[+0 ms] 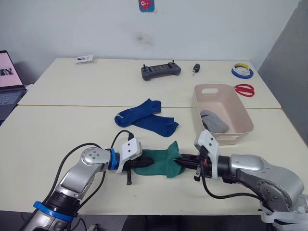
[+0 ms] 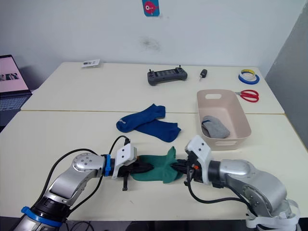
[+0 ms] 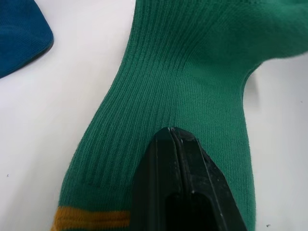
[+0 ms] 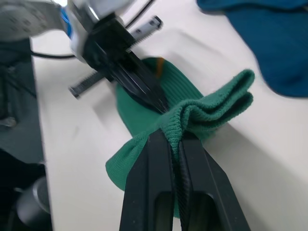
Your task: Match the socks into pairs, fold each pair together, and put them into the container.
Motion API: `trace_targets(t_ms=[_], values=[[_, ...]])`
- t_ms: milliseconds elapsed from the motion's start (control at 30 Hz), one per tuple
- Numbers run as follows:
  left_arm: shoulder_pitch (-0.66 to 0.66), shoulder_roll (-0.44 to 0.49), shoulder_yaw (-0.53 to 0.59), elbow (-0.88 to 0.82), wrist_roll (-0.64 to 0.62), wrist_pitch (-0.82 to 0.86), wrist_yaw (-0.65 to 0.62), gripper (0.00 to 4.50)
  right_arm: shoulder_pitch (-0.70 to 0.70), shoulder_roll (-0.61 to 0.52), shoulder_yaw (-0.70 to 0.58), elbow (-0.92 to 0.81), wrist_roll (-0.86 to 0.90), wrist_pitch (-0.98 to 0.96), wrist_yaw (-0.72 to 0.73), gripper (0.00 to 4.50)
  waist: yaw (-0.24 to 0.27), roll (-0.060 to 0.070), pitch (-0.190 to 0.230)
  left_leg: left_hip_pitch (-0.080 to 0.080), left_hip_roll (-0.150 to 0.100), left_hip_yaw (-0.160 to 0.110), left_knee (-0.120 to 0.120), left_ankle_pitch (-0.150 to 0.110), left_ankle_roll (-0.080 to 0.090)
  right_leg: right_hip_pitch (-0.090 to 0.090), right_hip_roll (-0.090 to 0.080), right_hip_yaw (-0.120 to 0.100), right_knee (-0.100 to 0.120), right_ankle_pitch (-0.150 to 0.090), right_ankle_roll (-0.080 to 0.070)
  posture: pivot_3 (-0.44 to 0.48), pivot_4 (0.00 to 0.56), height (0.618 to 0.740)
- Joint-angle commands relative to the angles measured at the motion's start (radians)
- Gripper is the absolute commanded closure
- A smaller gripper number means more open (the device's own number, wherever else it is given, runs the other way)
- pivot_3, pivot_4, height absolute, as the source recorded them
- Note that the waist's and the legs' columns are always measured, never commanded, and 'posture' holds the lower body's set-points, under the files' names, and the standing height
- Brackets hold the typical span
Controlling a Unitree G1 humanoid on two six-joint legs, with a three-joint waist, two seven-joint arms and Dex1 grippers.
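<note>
Two tools meet over the soft green ribbed ankle socks (image 1: 161, 162), which lie near the front edge of the pale cream bench (image 1: 62, 125) with their long axis running from the robot's left to its right. The left tool (image 1: 143, 165) has its black fingers pressed together, tips down on the ribbed fabric toward the end with the yellow-orange band; whether any cloth is caught between them cannot be told. The right tool (image 1: 184, 162) pinches a folded ridge of the same green fabric at the opposite end, and the knit bunches up into a doubled lip just beyond its fingers (image 4: 159, 159). Just behind the green socks, apart from them, two royal blue ankle socks (image 1: 147, 118) lie crossed over each other, one slanting from near left to far right, the other from far left to near right. To the robot's right stands the pale beige-pink rectangular plastic tub (image 1: 239, 108) with rounded corners, its long axis running away from the robot, holding heather grey sock fabric (image 1: 214, 121) on its floor. Bare bench surface opens to the left of the socks and between the green socks and the tub.
</note>
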Motion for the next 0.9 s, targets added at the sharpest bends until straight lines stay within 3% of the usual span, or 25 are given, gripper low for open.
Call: trace_targets(t_ms=[33, 333, 833, 900], values=[[0.024, -0.008, 0.003, -0.003, 0.003, 0.029, 0.022, 4.5, -0.049, 0.064, 0.039, 0.044, 0.026, 0.044, -0.042, 4.46, 0.0, 0.0, 0.0, 0.0, 0.0, 0.0, 0.0, 0.0, 0.0, 0.0, 0.0, 0.0, 0.0, 0.0, 0.0, 0.0, 0.15, 0.74], [0.019, 0.078, 0.097, -0.071, -0.076, 0.099, -0.015, 4.5, -0.102, 0.118, 0.132, 0.173, -0.025, 0.008, -0.058, 4.46, -0.003, 0.0, 0.0, 0.0, 0.0, 0.0, 0.0, 0.0, 0.0, -0.002, 0.0, 0.0, 0.0, 0.0, 0.0, 0.0, 0.15, 0.74], [0.049, 0.067, 0.044, 0.04, 0.006, 0.016, -0.007, 4.5, -0.153, 0.235, 0.203, 0.314, -0.107, -0.039, -0.101, 4.46, -0.002, 0.001, 0.0, 0.0, 0.0, 0.0, 0.0, 0.0, 0.0, -0.001, -0.001, 0.0, 0.0, 0.0, 0.0, 0.0, 0.15, 0.74], [0.046, 0.067, 0.044, 0.045, 0.007, 0.011, -0.007, 4.5, -0.152, 0.239, 0.206, 0.318, -0.116, -0.045, -0.102, 3.94, -0.002, 0.001, 0.0, 0.0, 0.0, 0.0, 0.0, 0.0, 0.0, -0.001, 0.0, 0.0, 0.001, 0.0, 0.0, 0.0, 0.15, 0.74]])
